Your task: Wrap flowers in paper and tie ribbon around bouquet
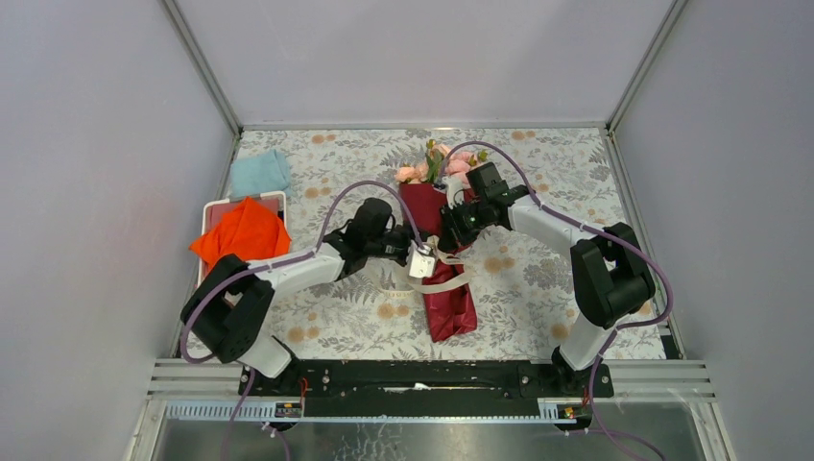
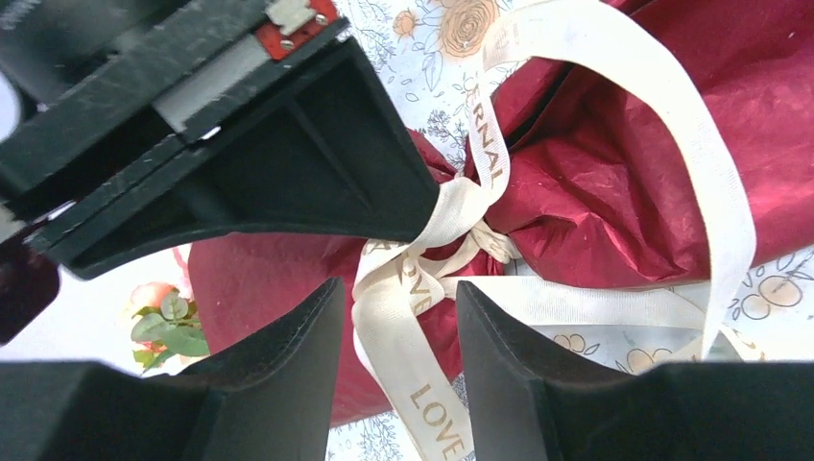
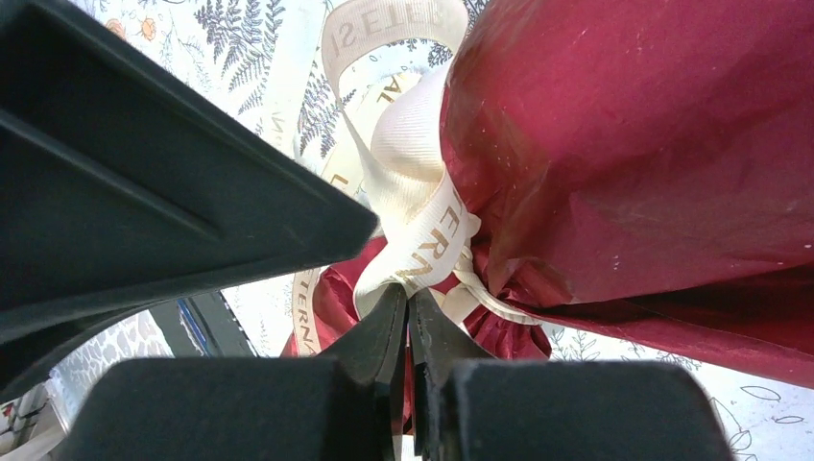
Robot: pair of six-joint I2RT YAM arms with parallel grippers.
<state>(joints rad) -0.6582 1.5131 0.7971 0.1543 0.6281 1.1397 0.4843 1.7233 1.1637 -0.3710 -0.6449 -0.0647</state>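
The left end effector stood open, the right end effector pinched the ribbon — untensioned, the knot on the bouquet might slip.

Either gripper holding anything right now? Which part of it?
Right gripper pinches the ribbon just beside its knot; left gripper is open, holding nothing.

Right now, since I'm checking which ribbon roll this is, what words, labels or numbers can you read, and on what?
"LOVE": gold print on the ribbon, low in the left wrist view.
"ERNAL": same ribbon, higher up; the start of the word is unclear.
"ERN": same ribbon, right wrist view; the rest is folded away.
Letters on its upper loop there show through reversed and are not surely readable.
Nothing else is legible.
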